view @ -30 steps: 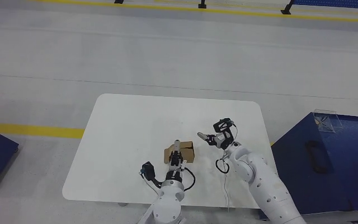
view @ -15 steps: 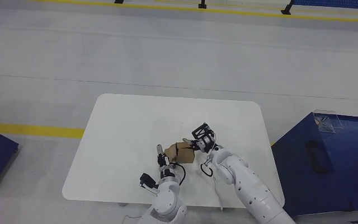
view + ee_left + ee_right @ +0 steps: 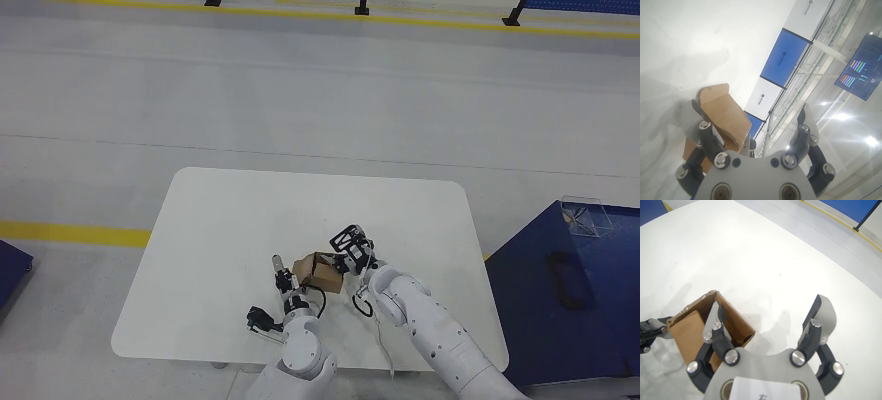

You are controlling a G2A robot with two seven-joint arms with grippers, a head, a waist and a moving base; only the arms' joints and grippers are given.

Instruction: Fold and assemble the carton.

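Here, brown carton point(image 3: 687, 336), left fingers point(image 3: 687, 123) spread against it, right fingers point(image 3: 825, 311) spread, 1 inside.

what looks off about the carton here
The carton has a ragged, frayed open rim, and its corner nearest the right gripper looks split. Nothing else stands out.

Plain brown carton point(image 3: 320, 271), darker brown inside, no print I can see. White desk point(image 3: 230, 230), a few tiny dark specks. My right hand point(image 3: 767, 300): light grey fingers point(image 3: 826, 311), black ribbed pads point(image 3: 810, 313), black links point(image 3: 721, 340), silver screws point(image 3: 731, 357). My left hand point(image 3: 751, 106): same grey and black. Pale grey floor point(image 3: 300, 90), yellow stripes point(image 3: 75, 235). Blue panels point(image 3: 791, 45) behind.
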